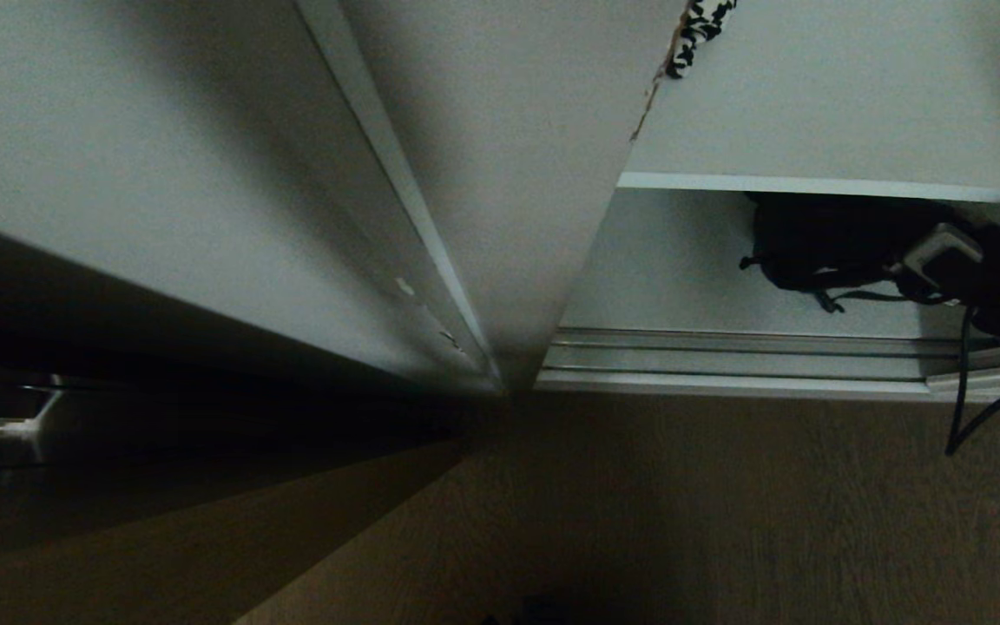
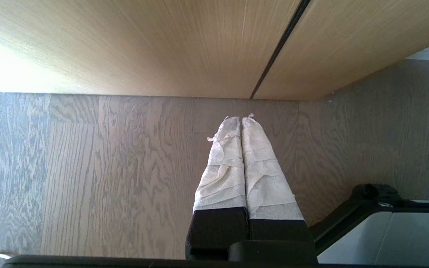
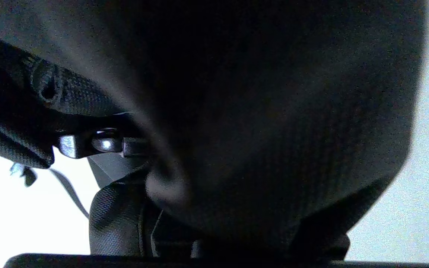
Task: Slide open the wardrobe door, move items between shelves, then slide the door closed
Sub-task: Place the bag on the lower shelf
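Observation:
The pale sliding wardrobe door [image 1: 509, 191] stands slid to the left, so the compartment on the right is open. Under a white shelf [image 1: 812, 185] sits the item, a soft black bag [image 1: 821, 243] with loose straps. My right gripper [image 1: 899, 271] reaches in from the right edge and is shut on the bag's right side. In the right wrist view the black bag [image 3: 274, 111] fills the picture and bunches over the jaws, hiding them. My left gripper [image 2: 241, 118] is parked low over the floor, its taped fingers [image 2: 225, 160] pressed together and empty.
A houndstooth cushion [image 1: 701, 26] peeks over the upper shelf. Silver bottom tracks [image 1: 769, 356] run along the wardrobe's foot, with wood floor [image 1: 726, 521] in front. A light wood-grain door [image 2: 199, 44] with a dark groove faces the left gripper, and the robot's base [image 2: 385, 230] is beside it.

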Robot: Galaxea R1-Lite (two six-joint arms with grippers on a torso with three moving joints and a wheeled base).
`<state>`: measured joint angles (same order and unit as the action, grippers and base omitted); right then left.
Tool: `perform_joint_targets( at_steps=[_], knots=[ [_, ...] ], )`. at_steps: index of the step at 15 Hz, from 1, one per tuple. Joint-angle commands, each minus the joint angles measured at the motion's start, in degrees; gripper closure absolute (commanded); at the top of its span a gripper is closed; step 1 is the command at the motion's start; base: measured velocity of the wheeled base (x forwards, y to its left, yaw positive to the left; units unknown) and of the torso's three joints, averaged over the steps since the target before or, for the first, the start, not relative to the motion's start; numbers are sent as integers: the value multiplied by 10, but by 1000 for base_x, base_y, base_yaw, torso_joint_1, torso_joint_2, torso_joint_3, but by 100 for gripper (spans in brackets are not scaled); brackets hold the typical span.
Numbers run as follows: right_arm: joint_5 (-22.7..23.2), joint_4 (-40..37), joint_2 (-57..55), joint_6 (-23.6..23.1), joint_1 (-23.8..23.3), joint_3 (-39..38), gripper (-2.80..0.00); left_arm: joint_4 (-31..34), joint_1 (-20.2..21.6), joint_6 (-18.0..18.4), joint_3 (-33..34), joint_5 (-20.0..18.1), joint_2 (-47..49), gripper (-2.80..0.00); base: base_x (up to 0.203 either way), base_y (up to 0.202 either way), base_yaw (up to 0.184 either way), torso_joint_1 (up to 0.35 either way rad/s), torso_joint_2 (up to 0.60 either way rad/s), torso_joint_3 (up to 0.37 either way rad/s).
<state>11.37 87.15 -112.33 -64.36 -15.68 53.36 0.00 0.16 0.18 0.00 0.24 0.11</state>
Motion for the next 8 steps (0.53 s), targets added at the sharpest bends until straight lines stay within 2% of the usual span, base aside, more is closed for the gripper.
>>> perform_joint_targets(
  at_steps=[1,5,8],
  knots=[
    [6,5,-32,-1,0,60,0,0,0,0,0,0,0,0,0,0,0,0,0,0],
    [12,5,-47,1,-1,120,0,0,0,0,0,0,0,0,0,0,0,0,0,0],
    [25,5,-89,-1,-1,132,0,0,0,0,0,0,0,0,0,0,0,0,0,0]
  ],
)
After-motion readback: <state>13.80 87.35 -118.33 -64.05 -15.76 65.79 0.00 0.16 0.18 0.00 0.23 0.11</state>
